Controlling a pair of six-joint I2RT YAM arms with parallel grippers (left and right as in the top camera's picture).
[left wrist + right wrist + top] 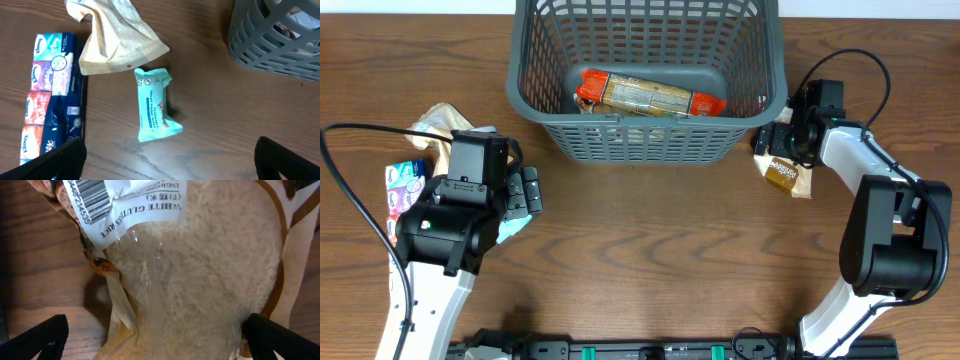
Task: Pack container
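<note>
Grey lattice container (640, 130) upright at table's far edge.

1 ea.: basket (645, 125), orange pack (650, 95), rice bag (210, 280), Kleenex multipk (50, 100), teal wipes pkt (155, 105), tan pouch (117, 40)

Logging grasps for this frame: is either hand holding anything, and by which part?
Nothing is held. The left hand hangs open above the teal tissue pack; the right hand is open too, its fingers straddling the rice bag without closing on it.
</note>
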